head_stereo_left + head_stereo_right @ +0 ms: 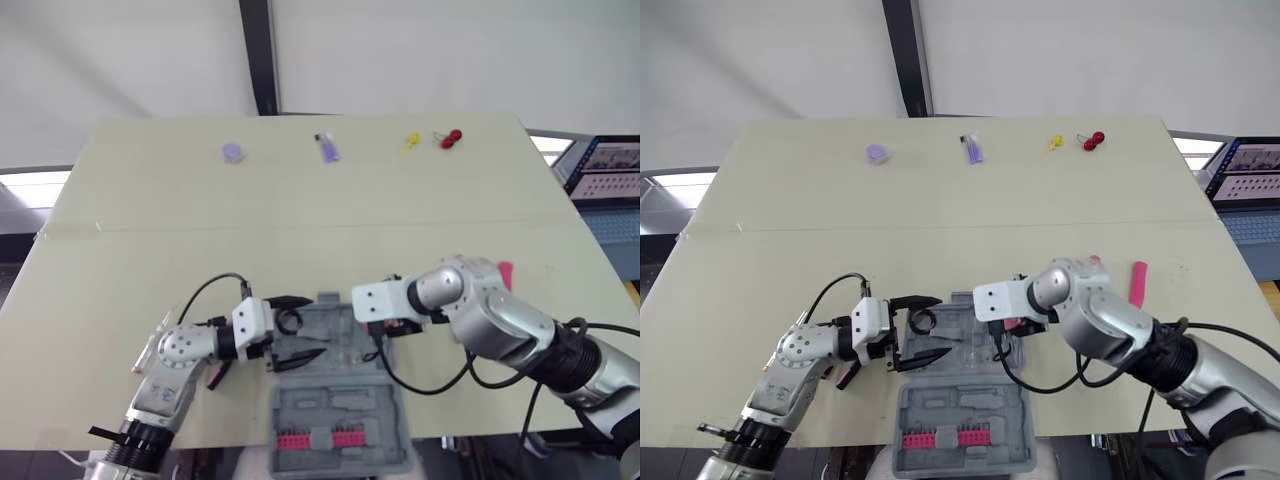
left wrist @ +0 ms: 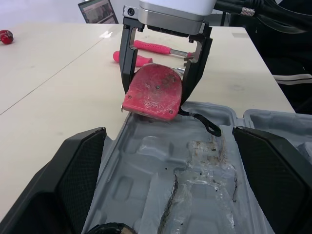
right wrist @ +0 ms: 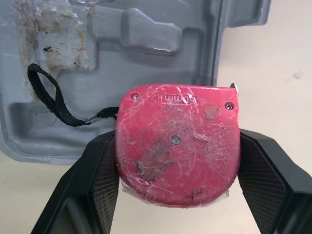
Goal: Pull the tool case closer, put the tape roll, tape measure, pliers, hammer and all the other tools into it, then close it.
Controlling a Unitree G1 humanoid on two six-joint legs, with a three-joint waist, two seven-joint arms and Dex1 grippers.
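Nearest you, the tool case (image 1: 340, 425) lies open at the middle of the tabletop's (image 1: 150, 250) near edge. Its near half carries a row of red bits, and its far half is a bare grey tray.

Your left hand (image 1: 312, 326) sits at the left rim of that far tray with its fingers spread wide and clamped on nothing. A small black ring (image 1: 289, 320) lies between them; you cannot tell from here whether it touches either finger.

Your right hand (image 3: 176, 141) is at the tray's right rim, clamped on the red tape measure (image 2: 152, 92). The tape measure straddles the rim, partly over the tray and partly over bare tabletop, and its black strap (image 3: 48, 97) trails down into the tray.

Just beyond the right hand, toward the right edge, a pink-handled tool (image 1: 1137, 283) lies flat. Along the far edge, well apart from the case, you have a purple round piece (image 1: 232, 152), a purple item (image 1: 328, 148), a yellow one (image 1: 410, 142) and a red one (image 1: 450, 138).
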